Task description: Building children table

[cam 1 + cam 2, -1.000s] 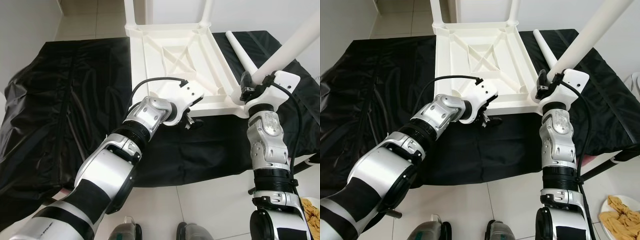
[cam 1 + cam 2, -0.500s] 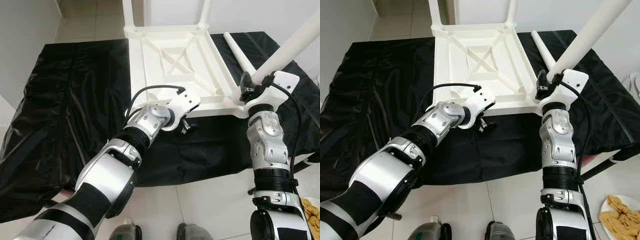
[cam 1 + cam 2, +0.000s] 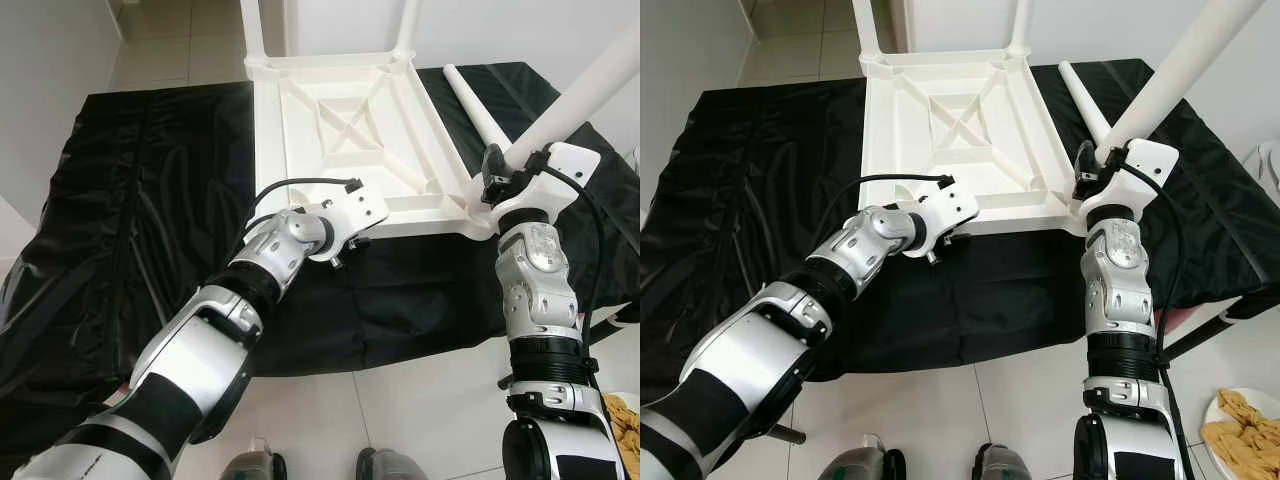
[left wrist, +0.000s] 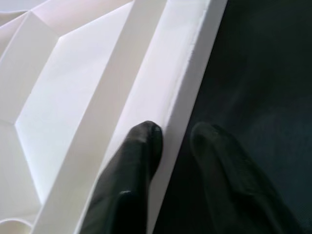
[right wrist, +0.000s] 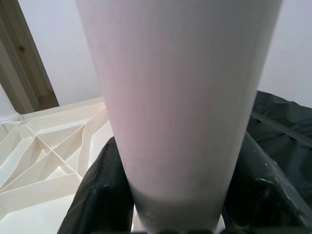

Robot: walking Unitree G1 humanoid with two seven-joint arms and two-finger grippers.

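Jaws of your left gripper [image 4: 170, 141] have slid leftward, now straddling the tabletop [image 3: 340, 130] near edge; right gripper [image 5: 175, 195] stays clamped on the leg [image 3: 585, 90], ready for seating.

Silver arms [image 3: 530, 290] (black cables looped), black-fingered left hand [image 4: 170, 161].
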